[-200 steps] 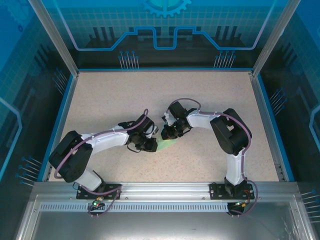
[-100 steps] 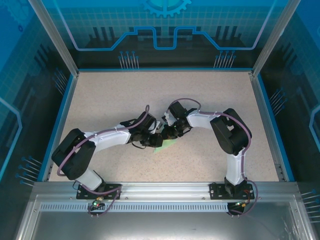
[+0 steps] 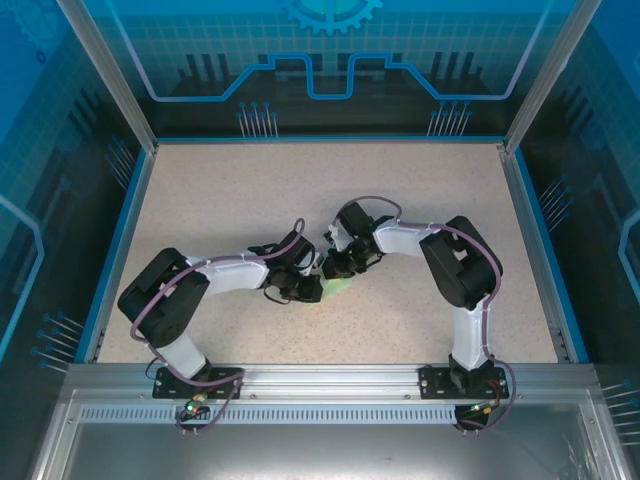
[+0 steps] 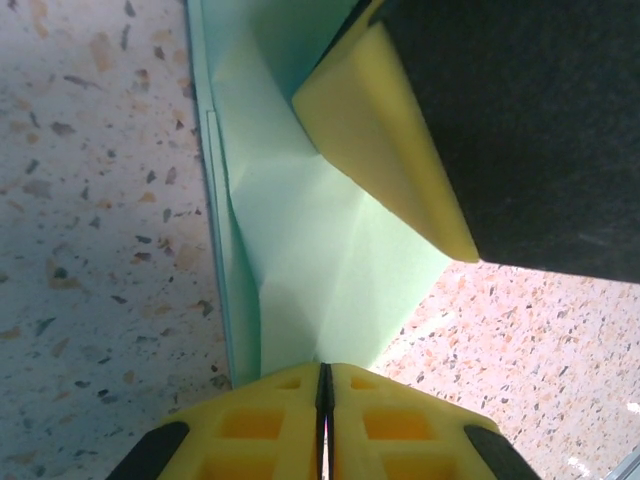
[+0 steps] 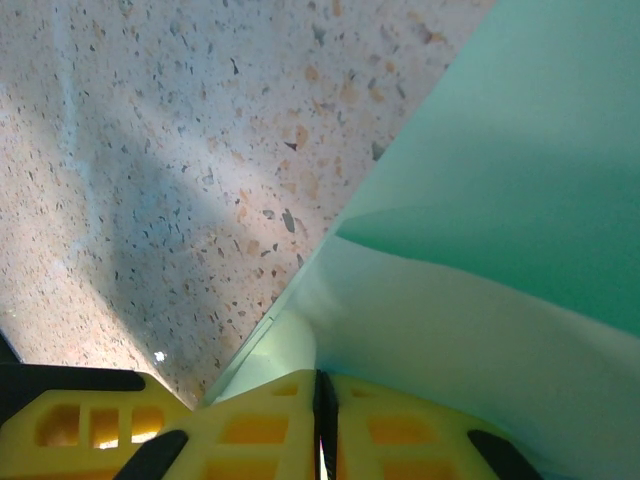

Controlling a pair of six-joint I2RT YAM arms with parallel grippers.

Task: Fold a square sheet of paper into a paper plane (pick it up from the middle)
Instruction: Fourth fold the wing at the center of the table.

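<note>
top external: both grippers on the paper, mid-bench

the paper [image 3: 338,288] sits mid bench [image 3: 250,200], a green sliver between the left gripper [image 3: 312,291] and the right gripper [image 3: 336,270]. both are at it, so neither arm is nearer.

left wrist: the left gripper [image 4: 323,385] has its jaws pressed together, tips at the near edge of the paper [image 4: 310,270]. can't tell if paper is inside the seam or just under the tips. the paper's long axis runs straight out ahead of the tips, with a folded edge down its left side. the right gripper's pad [image 4: 385,150] sits on the far right part.

right wrist: the right gripper [image 5: 322,395] is pressed together and pinching the paper [image 5: 480,330]. the sheet runs out of the seam, up and to the right in the picture, lying on the bench [image 5: 150,150].

judgement: mid-fold, no dart shape yet. the next move hinges on that axis. the left gripper would need to work straight ahead along the fold while the right gripper holds the flap. risk: the two pulling apart could skew or tear the thin sheet.
</note>
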